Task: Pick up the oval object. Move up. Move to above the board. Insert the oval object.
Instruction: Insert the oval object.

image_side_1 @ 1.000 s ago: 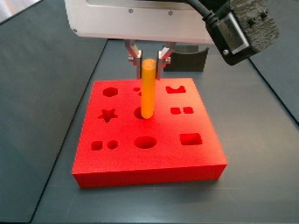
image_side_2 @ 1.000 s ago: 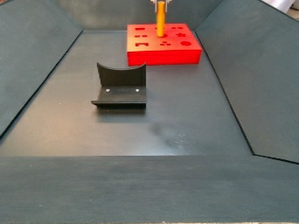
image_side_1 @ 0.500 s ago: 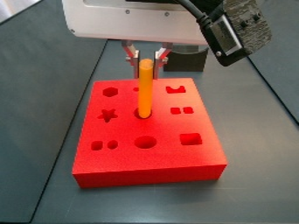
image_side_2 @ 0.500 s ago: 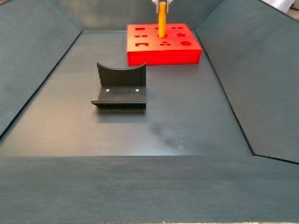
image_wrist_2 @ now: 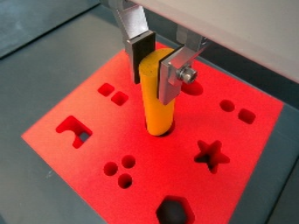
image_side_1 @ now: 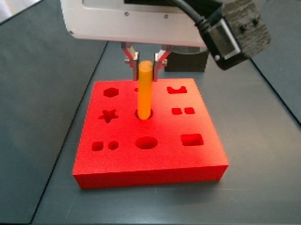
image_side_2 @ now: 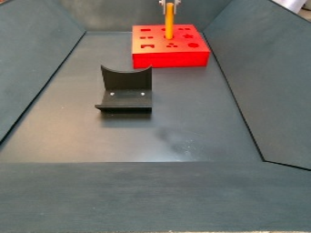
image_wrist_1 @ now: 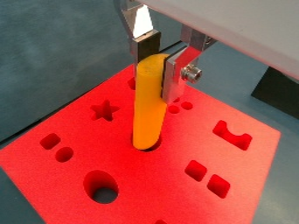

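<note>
The oval object (image_wrist_1: pixel 146 105) is a smooth orange-yellow peg, held upright with its lower end just over a cut-out at the middle of the red board (image_wrist_1: pixel 163 185). My gripper (image_wrist_1: pixel 158 70) is directly above the board and shut on the peg's upper end. Both wrist views show this; in a wrist view the peg (image_wrist_2: pixel 158 101) hangs just over the board (image_wrist_2: pixel 93 149) under the gripper (image_wrist_2: pixel 156 68). In a side view the peg (image_side_1: pixel 143 88), gripper (image_side_1: pixel 146 58) and board (image_side_1: pixel 153 167) show close up. In a side view the peg (image_side_2: pixel 169 20) and board (image_side_2: pixel 170 56) are far back.
The dark fixture (image_side_2: pixel 124 89) stands on the grey floor, nearer than the board and to its left. Sloped dark walls (image_side_2: pixel 36 86) close in both sides of the floor. Several other shaped cut-outs (image_side_1: pixel 108 115) surround the peg.
The gripper and the peg's top have shifted slightly to the left in a side view. The peg's lower end stays at the middle cut-out.
</note>
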You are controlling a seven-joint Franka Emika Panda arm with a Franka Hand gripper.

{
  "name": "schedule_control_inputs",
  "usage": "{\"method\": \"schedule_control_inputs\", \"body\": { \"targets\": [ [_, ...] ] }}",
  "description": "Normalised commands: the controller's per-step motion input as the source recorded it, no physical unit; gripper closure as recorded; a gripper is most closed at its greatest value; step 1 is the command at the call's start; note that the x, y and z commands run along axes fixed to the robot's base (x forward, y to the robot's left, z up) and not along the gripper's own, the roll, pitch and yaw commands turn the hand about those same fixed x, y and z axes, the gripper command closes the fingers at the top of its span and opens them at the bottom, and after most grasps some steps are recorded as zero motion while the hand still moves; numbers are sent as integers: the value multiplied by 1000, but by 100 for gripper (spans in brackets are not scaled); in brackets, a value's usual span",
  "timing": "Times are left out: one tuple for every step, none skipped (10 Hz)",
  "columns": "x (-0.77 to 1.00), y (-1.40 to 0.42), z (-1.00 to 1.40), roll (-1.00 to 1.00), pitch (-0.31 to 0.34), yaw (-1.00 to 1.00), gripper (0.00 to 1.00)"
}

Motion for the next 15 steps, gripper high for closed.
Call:
{"method": "schedule_control_inputs", "body": {
  "targets": [
    [0, 0, -377, 269, 0, 14, 100],
    [0, 0, -443, 349, 0, 37, 100],
    [0, 0, -449, 457, -10, 57, 100],
    [0, -46, -429, 466, -11, 40, 100],
    [51, -123, -654, 347, 0, 0, 100],
    [31, 0, -949, 0, -63, -89, 100],
    [0, 6, -1000, -14, -76, -106, 100],
    [0, 0, -1000, 0, -51, -103, 100],
    [91, 54, -1000, 0, -3, -63, 100],
    [409, 134, -1000, 0, 0, 0, 100],
    [403, 134, -1000, 0, 0, 0, 100],
    [423, 97, -1000, 0, 0, 0, 100],
    [0, 0, -306, -200, -171, 0, 100],
    [0, 0, 0, 0, -11, 0, 100],
    [0, 0, 0, 0, -19, 0, 100]
  ]
}}
